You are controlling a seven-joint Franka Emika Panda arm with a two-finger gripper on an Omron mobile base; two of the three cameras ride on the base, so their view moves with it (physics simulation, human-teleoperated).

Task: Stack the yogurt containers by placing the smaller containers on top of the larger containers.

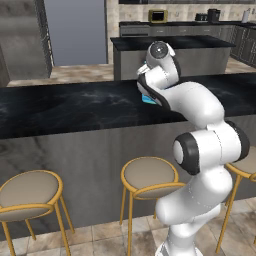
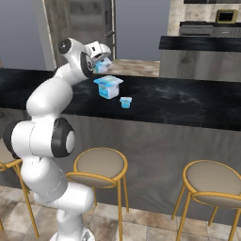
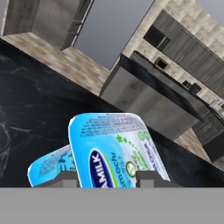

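Dark marbled tabletop [image 2: 188,101] ran across the middle of the right base view, stools below it, a second kitchen counter behind. At upper left of that view my gripper [image 2: 102,60] was raised above the tabletop, clamped on a light-blue cup [image 2: 104,63]; in the hand view that cup's white-edged lid [image 3: 114,148], printed with a dark blue "MILK" oval and green marks, sat between my finger tips. Which size it was, I could not tell for certain.

Biggest cup [image 2: 108,86] stood on the tabletop just below and right of my gripper, blue walls, wide white rim. Tiny cup [image 2: 125,101] stood near it, lower right, apart from it.

Judged: thin plastic, light, stiff enough for a grip but likely to dent under squeeze; tapered walls may slip downward. Best hold across the sides just under the rim. Stack looked easy to topple if set off-centre.
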